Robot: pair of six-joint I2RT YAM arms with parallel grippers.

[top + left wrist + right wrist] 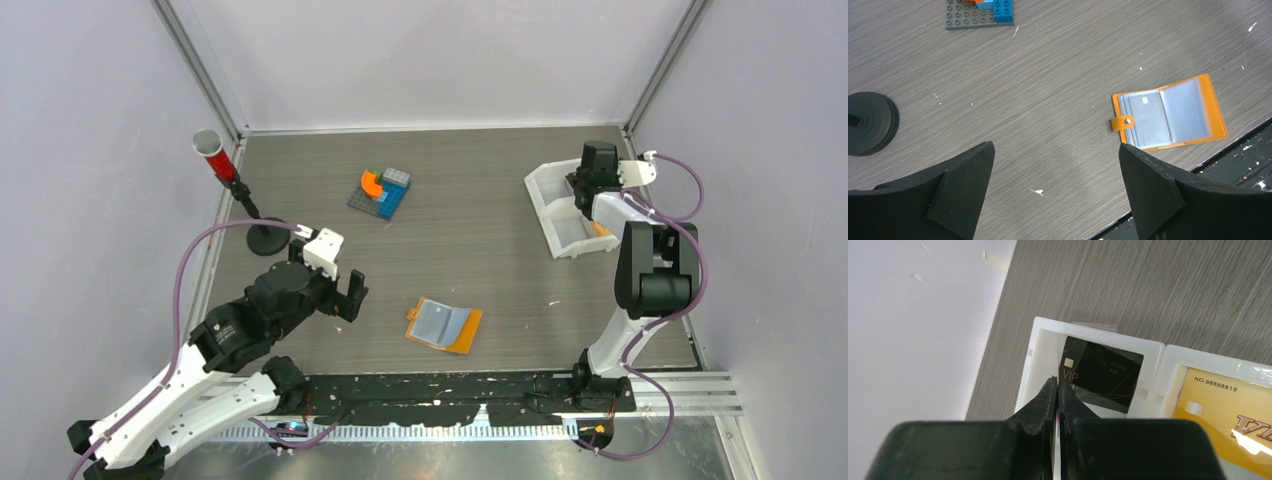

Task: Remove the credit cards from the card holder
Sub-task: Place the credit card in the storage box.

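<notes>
Left fingers (1056,150): spread wide, gripping nothing, above bare bench (480,250); in the wrist view the holder lies at their 2 o'clock.
Right fingers (1057,386): pressed together, tips over the tray at the black card's 7 o'clock corner; whether they touch it I cannot tell.
Holder (444,326): open flat, sleeves up, at 6 o'clock on the bench near the front rail; a grey card shows through one sleeve.
Black card (1100,375): in one tray compartment, marked VIP.
Gold card (1223,410): in the next compartment, at the black card's 3 o'clock.
Tray (552,205): white, at 2 o'clock on the bench.
Brick plate (381,192): at the holder's 11 o'clock, well apart.
Stand (265,236): at 9 o'clock on the bench, with a round black base.
</notes>
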